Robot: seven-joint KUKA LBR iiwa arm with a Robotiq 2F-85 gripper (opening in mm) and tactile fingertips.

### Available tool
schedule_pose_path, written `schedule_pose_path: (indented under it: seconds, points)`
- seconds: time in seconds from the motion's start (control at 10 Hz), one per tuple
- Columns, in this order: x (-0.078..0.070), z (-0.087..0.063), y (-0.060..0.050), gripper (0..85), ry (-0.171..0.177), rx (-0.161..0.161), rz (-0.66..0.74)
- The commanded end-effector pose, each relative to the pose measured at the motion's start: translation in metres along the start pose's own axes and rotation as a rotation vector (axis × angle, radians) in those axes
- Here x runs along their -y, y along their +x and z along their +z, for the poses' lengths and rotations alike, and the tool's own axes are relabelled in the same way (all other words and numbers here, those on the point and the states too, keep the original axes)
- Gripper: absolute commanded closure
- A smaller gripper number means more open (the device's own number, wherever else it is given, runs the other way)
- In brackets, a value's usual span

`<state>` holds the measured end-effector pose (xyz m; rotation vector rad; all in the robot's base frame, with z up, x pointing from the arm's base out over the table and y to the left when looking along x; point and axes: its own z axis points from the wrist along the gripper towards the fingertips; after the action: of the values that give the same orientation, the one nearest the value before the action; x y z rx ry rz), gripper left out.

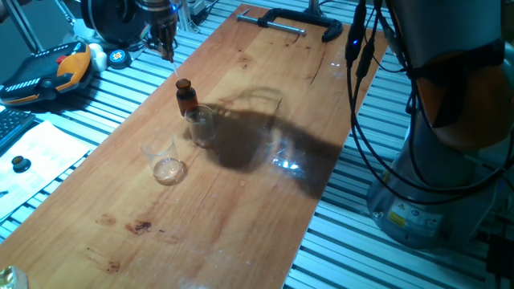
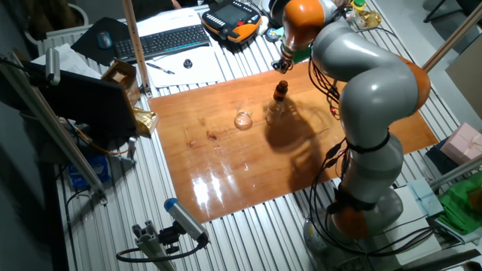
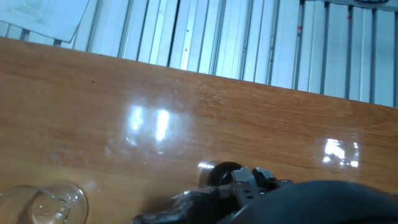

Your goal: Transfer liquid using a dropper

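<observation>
The gripper (image 1: 167, 50) hangs above the worktop (image 1: 241, 201) near its far left edge, jaws clenched on the dropper (image 1: 170, 58), whose thin tip points down just above the open amber bottle (image 1: 185, 96). A beaker (image 1: 201, 125) stands touching the bottle. A second beaker (image 1: 165, 159), nearer the left edge, holds a thin layer of liquid (image 1: 169, 170).

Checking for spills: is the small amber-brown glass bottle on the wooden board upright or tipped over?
Upright. The small amber-brown glass bottle stands on its base on the wooden board, neck pointing up, beside a clear glass beaker.
</observation>
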<state>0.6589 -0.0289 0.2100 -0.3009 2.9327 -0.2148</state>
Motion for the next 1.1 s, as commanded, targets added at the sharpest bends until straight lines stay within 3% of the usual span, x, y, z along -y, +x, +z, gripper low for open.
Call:
schedule_pose_path:
  seconds: [0.0, 0.3, 0.8, 1.0]
  points:
    - [0.001, 0.004, 0.0, 84.3, 0.0, 0.001, -0.005]
    - [0.002, 0.024, 0.004, 84.3, -0.013, -0.001, -0.025]
    - [0.001, 0.044, 0.005, 84.3, -0.015, -0.007, -0.045]
    - [0.001, 0.05, 0.006, 84.3, -0.016, -0.024, -0.049]
